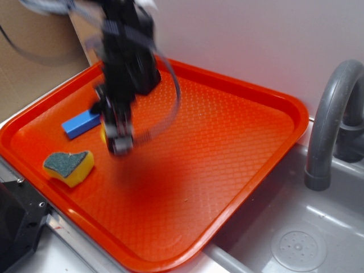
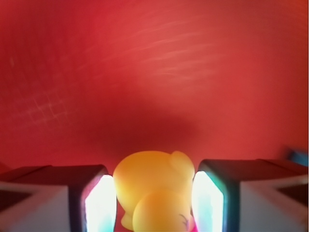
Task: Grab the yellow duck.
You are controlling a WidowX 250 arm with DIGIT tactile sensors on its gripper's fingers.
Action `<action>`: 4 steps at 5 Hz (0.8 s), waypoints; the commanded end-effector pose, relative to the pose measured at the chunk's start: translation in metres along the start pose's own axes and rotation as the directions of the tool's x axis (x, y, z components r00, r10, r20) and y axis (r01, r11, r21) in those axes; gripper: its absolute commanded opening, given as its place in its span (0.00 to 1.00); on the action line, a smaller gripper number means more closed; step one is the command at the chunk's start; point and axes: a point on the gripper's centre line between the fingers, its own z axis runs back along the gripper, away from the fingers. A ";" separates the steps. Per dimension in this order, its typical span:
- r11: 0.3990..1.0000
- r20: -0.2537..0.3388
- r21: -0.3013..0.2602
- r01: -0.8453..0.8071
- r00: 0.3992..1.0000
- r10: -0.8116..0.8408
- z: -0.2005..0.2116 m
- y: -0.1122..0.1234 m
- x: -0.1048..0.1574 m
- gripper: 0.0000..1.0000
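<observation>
The yellow duck (image 2: 153, 191) sits between my two fingers in the wrist view, its sides touching both bright pads (image 2: 101, 203). My gripper (image 2: 154, 175) is shut on it over the orange tray (image 2: 154, 72). In the exterior view my gripper (image 1: 119, 142) is motion-blurred at the tray's left side. Only a sliver of the duck (image 1: 103, 135) shows beside the fingers. A dark shadow lies on the tray below and to the right of the gripper.
A yellow sponge with a green top (image 1: 69, 166) lies near the front left of the orange tray (image 1: 239, 142), and a blue block (image 1: 81, 123) lies behind it. A grey sink (image 1: 296, 244) and faucet (image 1: 330, 114) stand to the right.
</observation>
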 end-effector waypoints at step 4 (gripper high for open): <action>0.895 0.280 -0.156 -0.418 0.850 0.446 0.089 0.041 -0.064 0.00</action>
